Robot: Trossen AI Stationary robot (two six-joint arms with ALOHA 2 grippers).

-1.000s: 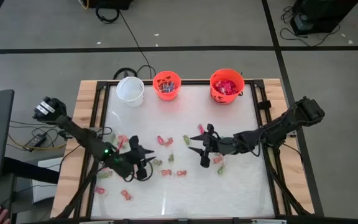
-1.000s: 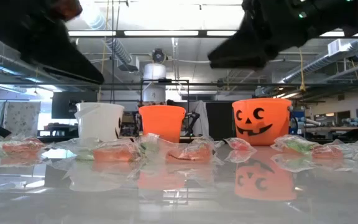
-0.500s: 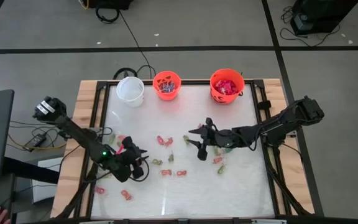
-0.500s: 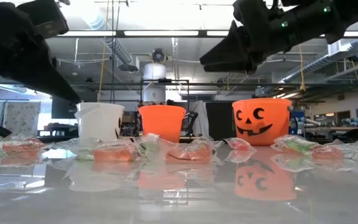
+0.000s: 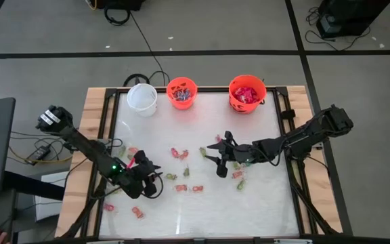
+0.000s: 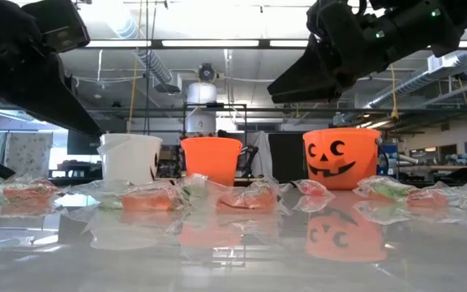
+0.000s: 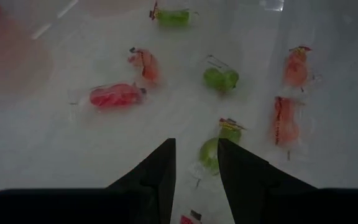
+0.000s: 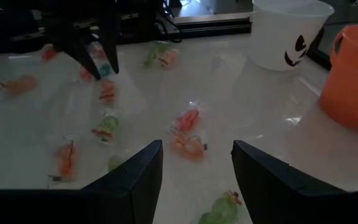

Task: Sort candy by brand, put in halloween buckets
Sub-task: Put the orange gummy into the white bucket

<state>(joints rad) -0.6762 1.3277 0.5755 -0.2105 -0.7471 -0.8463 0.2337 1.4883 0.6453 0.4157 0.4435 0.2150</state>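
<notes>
Left gripper (image 5: pixel 156 177) hovers over the near-left table (image 5: pixel 263 196), fingers (image 7: pixel 156 175) parted a little with nothing between them — green and red candy (image 7: pixel 221 78) lies scattered just beyond the tips. Right gripper (image 5: pixel 217 156) sits mid-table with jaws spread wide and empty, above more loose wrapped pieces (image 8: pixel 187 119). White bucket (image 5: pixel 141 97), small orange bucket (image 5: pixel 181 92) and larger orange bucket (image 5: pixel 247 93) line the far edge — both orange ones already hold candy.

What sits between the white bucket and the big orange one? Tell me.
The smaller orange bucket stands between the white bucket and the larger orange bucket, all along the table's far edge. The high view shows it; the low view agrees.
</notes>
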